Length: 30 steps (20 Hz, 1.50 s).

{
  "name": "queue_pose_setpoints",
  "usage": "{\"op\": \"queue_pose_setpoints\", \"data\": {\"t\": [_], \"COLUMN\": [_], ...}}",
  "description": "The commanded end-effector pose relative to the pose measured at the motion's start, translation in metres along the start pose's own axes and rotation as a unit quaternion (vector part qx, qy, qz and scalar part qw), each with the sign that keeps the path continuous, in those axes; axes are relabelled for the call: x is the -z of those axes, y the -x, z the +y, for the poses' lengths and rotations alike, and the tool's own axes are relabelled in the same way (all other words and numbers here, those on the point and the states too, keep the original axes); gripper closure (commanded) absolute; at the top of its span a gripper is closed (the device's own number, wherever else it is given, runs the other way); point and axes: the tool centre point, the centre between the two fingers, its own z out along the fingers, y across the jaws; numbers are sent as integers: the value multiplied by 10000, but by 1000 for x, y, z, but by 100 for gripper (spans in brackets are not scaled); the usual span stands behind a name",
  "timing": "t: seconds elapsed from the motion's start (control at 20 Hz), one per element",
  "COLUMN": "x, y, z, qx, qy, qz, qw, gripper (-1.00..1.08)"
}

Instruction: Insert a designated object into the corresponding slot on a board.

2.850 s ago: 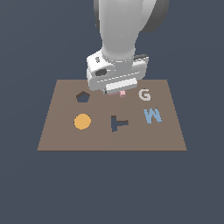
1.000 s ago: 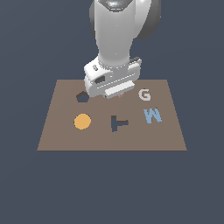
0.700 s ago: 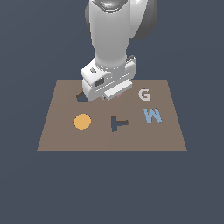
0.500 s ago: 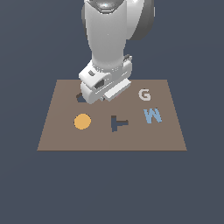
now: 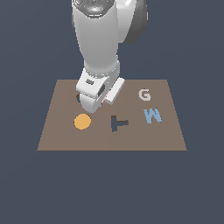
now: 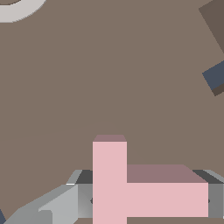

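Note:
The pale pink T-shaped piece (image 6: 131, 192) fills the near part of the wrist view, held between my grey fingers (image 6: 81, 199). My gripper (image 6: 148, 199) is shut on it and holds it above the brown board (image 5: 57, 131). In the exterior view the gripper (image 5: 101, 101) hangs over the board's middle left, and the arm hides most of the piece. The dark T-shaped slot (image 5: 117, 124) lies just to the exterior view's right of the gripper and nearer the board's front edge.
An orange disc (image 5: 82, 121) sits to the left of the slot in the exterior view. A white G (image 5: 144, 94) and a blue W (image 5: 152, 115) lie on the board's right. The gripper mostly hides the dark pentagon cut-out (image 5: 79, 97). Part of a dark cut-out (image 6: 214, 76) shows in the wrist view.
The arm has carried the pink piece from near the G toward the exterior view's left. The gripper now hangs over the board's middle left.

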Motion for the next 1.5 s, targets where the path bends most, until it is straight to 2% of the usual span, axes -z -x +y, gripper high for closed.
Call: {"op": "queue_pose_setpoints", "data": {"t": [0.0,0.2,0.4,0.6,0.75,0.9,1.1,1.25,1.45], "x": [1,1,2,2,3,3,4,4,5], "y": [0,0,-3,-7,-11,-16,-25,-32,-43], "z": [7,18,29,39,47,54,62,67,72], "qx": [494,1268,2044,2817,3391,3958,4697,5237,5930], "qy": [2,3,4,4,5,5,4,4,3], "qz": [1,2,3,4,4,4,5,5,6], "qw": [9988,9919,9789,9595,9408,9183,8828,8519,8052], "gripper": [108,108,108,108,108,108,108,108,108]}}
